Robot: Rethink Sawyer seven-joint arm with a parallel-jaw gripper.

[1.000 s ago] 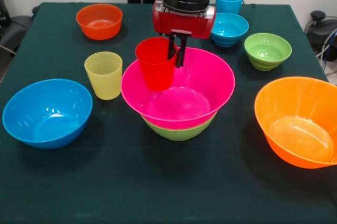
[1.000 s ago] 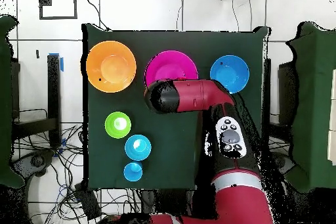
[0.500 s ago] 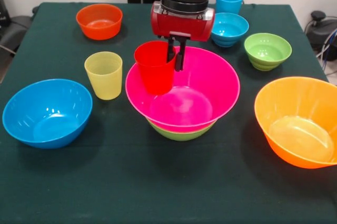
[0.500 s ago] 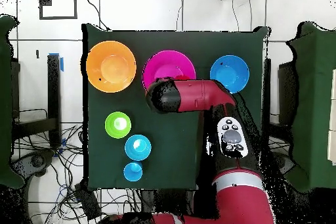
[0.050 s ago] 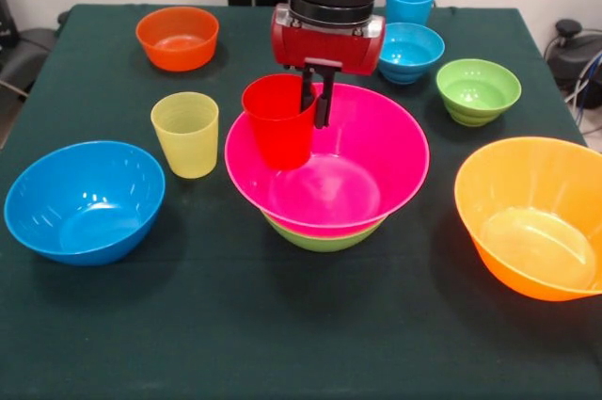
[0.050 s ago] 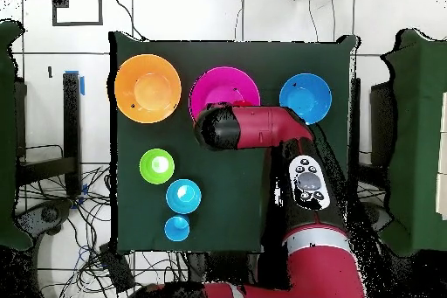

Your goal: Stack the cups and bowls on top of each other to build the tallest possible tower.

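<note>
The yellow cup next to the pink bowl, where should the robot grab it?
Judging by its pose, the rim is best: the yellow cup stands upright, mouth open, so the gripper could come straight down, one finger inside, one outside. The side away from the pink bowl looks clearer.

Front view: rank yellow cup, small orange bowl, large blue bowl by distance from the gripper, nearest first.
From the gripper, shut on the red cup:
1. Yellow cup, just picture-left of it.
2. Small orange bowl, far picture-left corner.
3. Large blue bowl, near picture-left edge.
</note>
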